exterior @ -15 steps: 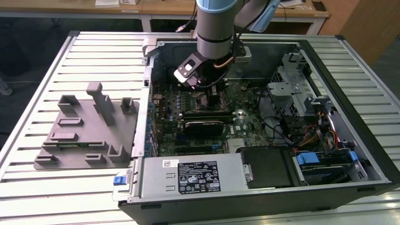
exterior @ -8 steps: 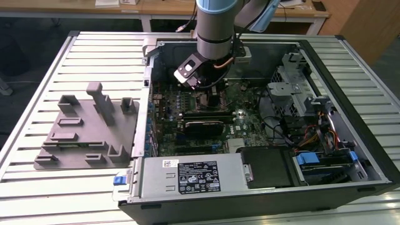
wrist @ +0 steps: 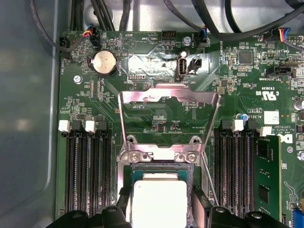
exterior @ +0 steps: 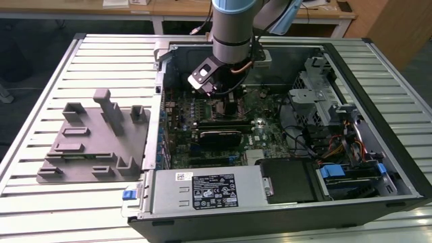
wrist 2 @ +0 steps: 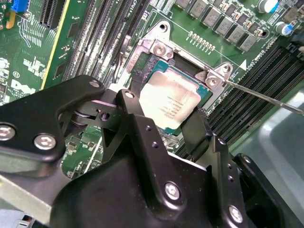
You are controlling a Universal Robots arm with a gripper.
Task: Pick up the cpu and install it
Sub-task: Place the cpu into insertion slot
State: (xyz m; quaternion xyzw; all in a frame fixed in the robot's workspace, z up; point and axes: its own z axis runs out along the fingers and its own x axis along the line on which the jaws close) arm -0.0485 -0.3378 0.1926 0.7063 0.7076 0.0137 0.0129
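Slatted metal table (exterior: 101, 61), open computer case (exterior: 378, 167) on top. The cpu (wrist: 159, 202), a flat square chip with a pale silver lid, faint print and a thin rim, lies within the motherboard socket (wrist: 159, 156). The gripper (wrist: 160, 211) straddles it; it is open and not gripping.

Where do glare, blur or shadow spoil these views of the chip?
First wrist view: the chip is washed out white, and the case wall is blurred. Second wrist view: the chip shows its print. Exterior view: the board sits in shade.
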